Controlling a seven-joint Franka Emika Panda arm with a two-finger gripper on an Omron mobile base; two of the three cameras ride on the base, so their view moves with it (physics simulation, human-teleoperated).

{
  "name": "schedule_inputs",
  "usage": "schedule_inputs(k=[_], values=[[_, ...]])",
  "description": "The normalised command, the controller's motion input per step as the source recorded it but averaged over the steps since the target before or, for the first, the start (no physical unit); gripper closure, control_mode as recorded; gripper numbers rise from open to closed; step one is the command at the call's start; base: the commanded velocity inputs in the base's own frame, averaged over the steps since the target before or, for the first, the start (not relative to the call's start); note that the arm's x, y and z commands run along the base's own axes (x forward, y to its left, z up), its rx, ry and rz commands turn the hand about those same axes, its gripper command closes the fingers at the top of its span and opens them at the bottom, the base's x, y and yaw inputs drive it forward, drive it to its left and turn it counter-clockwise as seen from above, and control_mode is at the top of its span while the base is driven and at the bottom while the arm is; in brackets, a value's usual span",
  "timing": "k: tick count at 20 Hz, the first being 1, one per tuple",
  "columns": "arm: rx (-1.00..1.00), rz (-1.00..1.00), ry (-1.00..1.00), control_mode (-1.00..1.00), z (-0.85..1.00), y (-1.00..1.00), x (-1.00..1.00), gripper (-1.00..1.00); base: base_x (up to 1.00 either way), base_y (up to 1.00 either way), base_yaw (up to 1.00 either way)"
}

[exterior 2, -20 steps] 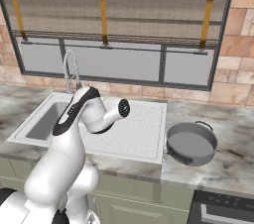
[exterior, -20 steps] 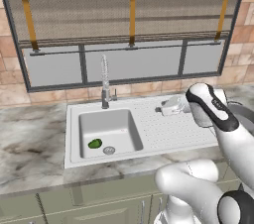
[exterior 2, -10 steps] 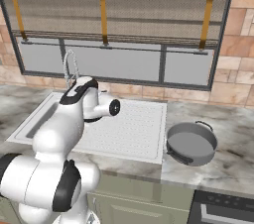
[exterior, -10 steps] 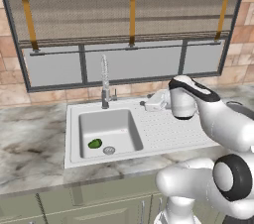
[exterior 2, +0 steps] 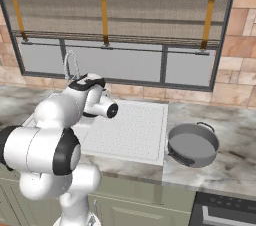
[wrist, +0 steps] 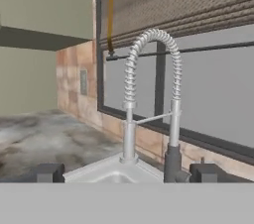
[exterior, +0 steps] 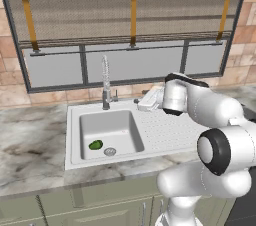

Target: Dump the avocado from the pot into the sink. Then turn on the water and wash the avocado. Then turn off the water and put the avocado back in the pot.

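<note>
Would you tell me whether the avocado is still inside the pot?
No, the avocado lies in the sink basin, and the pot sits empty.

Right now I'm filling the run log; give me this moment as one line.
avocado: in sink near drain | pot: empty, on counter | gripper: open, facing faucet | water: off

The round grey metal pot (exterior 2: 193, 144) is sitting empty on the marble counter (exterior 2: 235, 140), just beside the ridged, dotted drainboard (exterior 2: 134, 127).
</note>
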Motion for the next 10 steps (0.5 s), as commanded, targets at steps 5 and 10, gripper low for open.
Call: schedule_inputs(k=[5, 10], values=[[0.0, 0.0, -0.05, -1.0, 0.0, 0.05, 0.48, -1.0, 0.0, 0.0, 0.0], [0.0, 0.0, -0.02, -1.0, 0.0, 0.07, 0.44, -1.0, 0.0, 0.0, 0.0]])
